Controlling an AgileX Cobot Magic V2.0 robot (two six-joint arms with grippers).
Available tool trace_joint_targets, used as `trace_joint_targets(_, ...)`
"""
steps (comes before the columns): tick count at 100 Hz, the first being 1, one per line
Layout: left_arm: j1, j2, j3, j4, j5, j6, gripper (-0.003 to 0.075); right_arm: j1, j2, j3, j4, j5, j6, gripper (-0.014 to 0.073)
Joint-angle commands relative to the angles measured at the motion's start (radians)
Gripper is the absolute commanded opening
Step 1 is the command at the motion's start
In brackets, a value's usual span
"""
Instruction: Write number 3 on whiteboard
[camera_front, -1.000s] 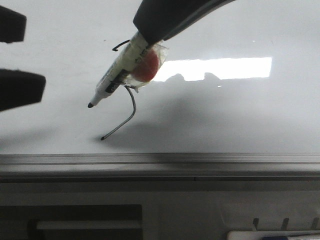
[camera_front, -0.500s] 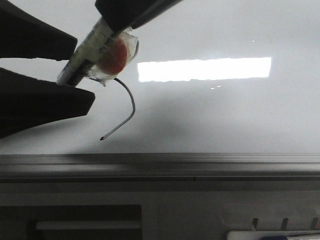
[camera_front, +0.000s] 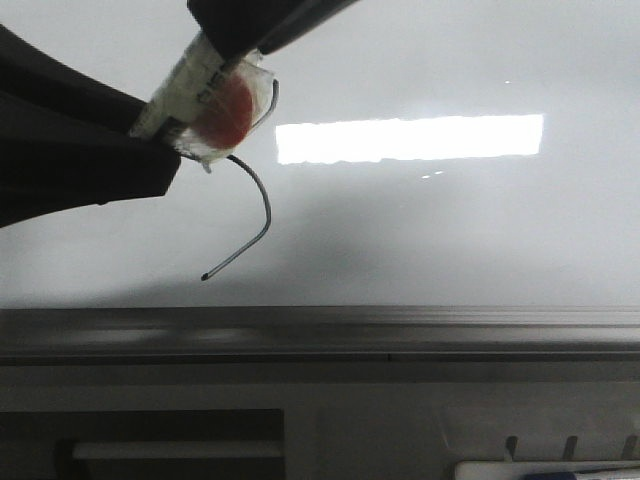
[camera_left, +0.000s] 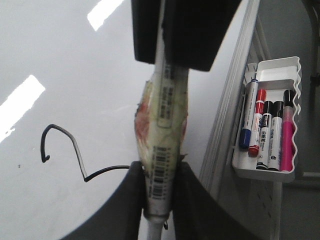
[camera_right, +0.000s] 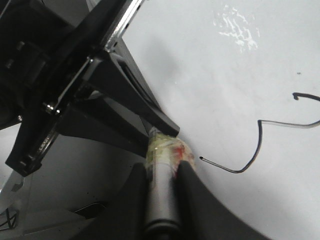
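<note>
Step in hand: the thin black hand-drawn number 3 (camera_front: 252, 195) looks finished on the glossy pale grey-white whiteboard (camera_front: 450, 230); the marker seems to be passing from one tool to the other.
Marker: a white-barrelled whiteboard marker wrapped in clear tape with a red blob (camera_front: 205, 95), lifted off the board.
Right tool (camera_right: 162, 172): dark fingers closed on the marker's rear end.
Left tool (camera_left: 159, 192): dark fingers closed on the marker's tip end, both tools gripping at once.
Where the 3 is: just beside and below the two tools, its tail running toward the grey metal edge strip (camera_front: 400, 325).
Next move: my judgement, one tool must release before the other draws away, or the marker gets twisted.
Readable writing: a barcode and small print on the barrel, too fine to read.
Nearby: a white plastic tray of coloured markers (camera_left: 270, 117) hangs past the board edge, well apart from the left tool.
</note>
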Motion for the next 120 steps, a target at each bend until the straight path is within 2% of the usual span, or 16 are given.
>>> trace_joint_targets(1, 0.001, -0.007, -0.033, -0.038, -0.065, -0.012, -0.0021, 0.002, -0.023, -0.034, 0.015, -0.056, 0.006, -0.0061)
trace_joint_targets(6, 0.001, -0.007, -0.033, -0.038, -0.065, -0.012, -0.0021, 0.002, -0.023, -0.034, 0.015, -0.065, 0.006, -0.0057)
trace_joint_targets(12, 0.001, -0.007, -0.033, -0.038, -0.065, -0.012, -0.0021, 0.002, -0.023, -0.034, 0.015, -0.069, 0.006, -0.0006)
trace_joint_targets(18, 0.001, -0.007, -0.033, -0.038, -0.065, -0.012, -0.0021, 0.002, -0.023, -0.034, 0.015, -0.071, 0.006, 0.0141)
trace_joint_targets(28, 0.001, -0.007, -0.033, -0.038, -0.065, -0.012, -0.0021, 0.002, -0.023, -0.034, 0.015, -0.113, 0.006, 0.0507)
trace_joint_targets(32, 0.001, -0.007, -0.033, -0.038, -0.065, -0.017, -0.0021, 0.002, -0.023, -0.034, 0.015, -0.151, 0.006, 0.0618)
trace_joint_targets(36, 0.001, -0.007, -0.033, -0.050, -0.065, -0.035, -0.0021, -0.003, -0.023, -0.034, 0.015, -0.187, 0.006, 0.0674)
trace_joint_targets(46, 0.001, -0.007, -0.033, -0.187, -0.044, -0.110, -0.0021, -0.023, -0.032, -0.034, 0.013, -0.307, 0.006, 0.0634)
trace_joint_targets(53, 0.001, -0.007, -0.033, -0.389, 0.015, -0.119, -0.0021, -0.040, -0.045, -0.034, 0.013, -0.375, 0.006, 0.0601)
trace_joint_targets(59, 0.001, -0.007, -0.033, -0.628, 0.085, -0.119, -0.0021, -0.057, -0.061, -0.034, 0.013, -0.406, 0.006, 0.0578)
trace_joint_targets(64, 0.001, -0.007, -0.033, -0.741, 0.132, -0.119, -0.0021, -0.065, -0.074, -0.034, 0.013, -0.417, 0.006, 0.0564)
trace_joint_targets(79, 0.001, -0.007, -0.033, -0.872, 0.190, -0.121, -0.0021, -0.082, -0.093, -0.034, 0.013, -0.412, 0.006, 0.0556)
trace_joint_targets(91, 0.001, -0.007, -0.033, -1.076, 0.231, -0.128, -0.0021, -0.082, -0.093, -0.034, 0.013, -0.403, 0.006, 0.0556)
trace_joint_targets(107, 0.001, -0.005, -0.033, -1.087, 0.225, -0.128, -0.0021, -0.082, -0.093, -0.034, 0.013, -0.383, 0.006, 0.0556)
trace_joint_targets(120, 0.001, 0.014, -0.033, -1.157, 0.223, -0.128, -0.0021, -0.082, -0.093, -0.034, 0.013, -0.383, 0.006, 0.0556)
